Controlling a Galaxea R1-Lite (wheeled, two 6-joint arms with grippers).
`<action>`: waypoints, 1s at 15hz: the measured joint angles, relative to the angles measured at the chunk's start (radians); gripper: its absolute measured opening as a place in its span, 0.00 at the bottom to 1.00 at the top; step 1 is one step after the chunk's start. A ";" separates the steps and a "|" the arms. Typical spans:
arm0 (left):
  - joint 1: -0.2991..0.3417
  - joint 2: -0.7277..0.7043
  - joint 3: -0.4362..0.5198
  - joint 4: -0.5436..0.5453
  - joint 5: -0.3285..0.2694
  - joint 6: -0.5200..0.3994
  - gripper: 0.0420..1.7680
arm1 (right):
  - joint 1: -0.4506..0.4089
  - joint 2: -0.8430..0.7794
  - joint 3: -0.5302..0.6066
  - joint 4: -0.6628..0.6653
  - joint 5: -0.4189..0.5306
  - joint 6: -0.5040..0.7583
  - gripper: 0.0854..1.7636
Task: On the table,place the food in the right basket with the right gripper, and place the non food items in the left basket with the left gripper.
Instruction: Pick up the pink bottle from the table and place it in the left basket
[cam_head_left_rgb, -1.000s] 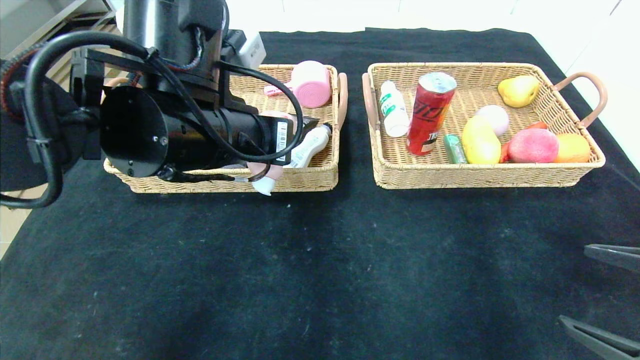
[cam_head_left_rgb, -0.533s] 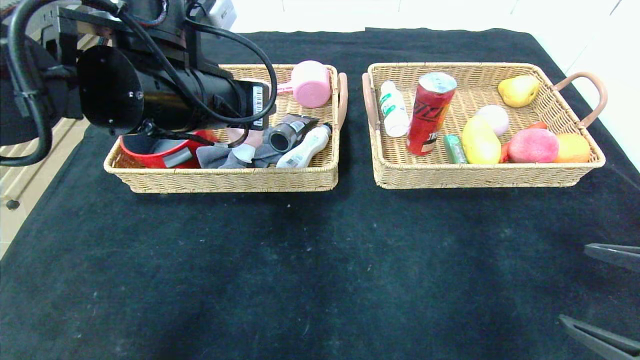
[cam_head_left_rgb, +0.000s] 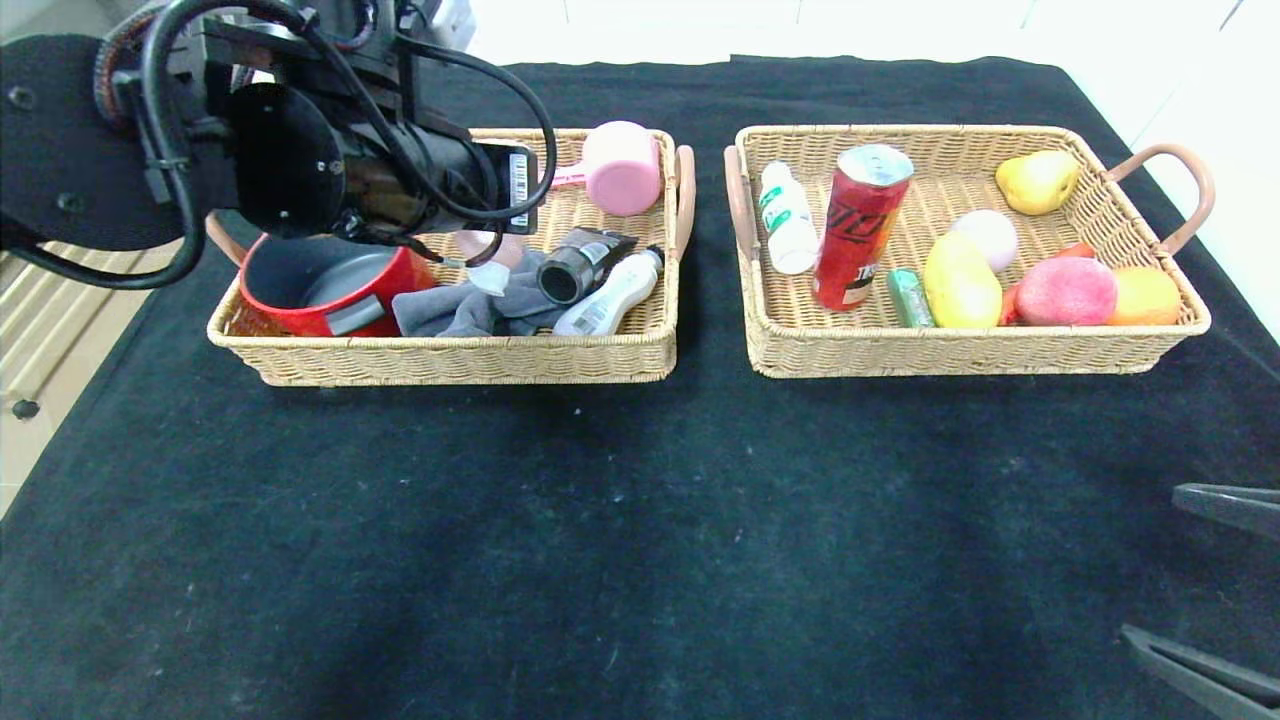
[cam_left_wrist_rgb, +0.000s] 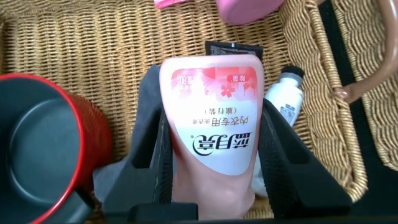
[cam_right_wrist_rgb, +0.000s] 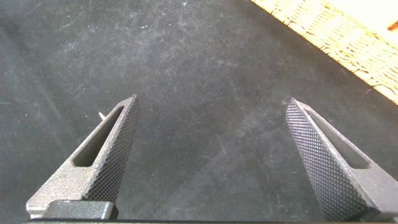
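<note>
My left arm (cam_head_left_rgb: 330, 180) was a fat, glossy black cylinder with a round flat end cap, a white barcode sticker near its wrist and thick black cables looping over it. My left gripper (cam_left_wrist_rgb: 214, 162) had matte black, angular plastic fingers (cam_left_wrist_rgb: 283, 149). My right gripper (cam_right_wrist_rgb: 217, 168) wore two grey metal fingers (cam_right_wrist_rgb: 106, 155), tapered to points, each slotted along the side and knurled with fine diamond checkering inside.

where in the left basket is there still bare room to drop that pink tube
Little room. The left hand holds the pink tube over the left basket. Bare weave shows at the back wall, between the red pot and the pink cup. The front right is crowded: grey cloth, dark tube, white bottle.
</note>
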 joint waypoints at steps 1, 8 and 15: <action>0.008 0.016 -0.013 0.000 0.000 0.005 0.47 | -0.001 -0.001 -0.001 -0.001 0.000 0.000 0.97; 0.037 0.096 -0.070 0.000 0.000 0.009 0.47 | -0.002 -0.007 -0.003 -0.001 0.000 0.000 0.97; 0.037 0.107 -0.072 0.000 0.001 0.005 0.68 | -0.001 -0.007 -0.002 0.001 0.000 0.000 0.97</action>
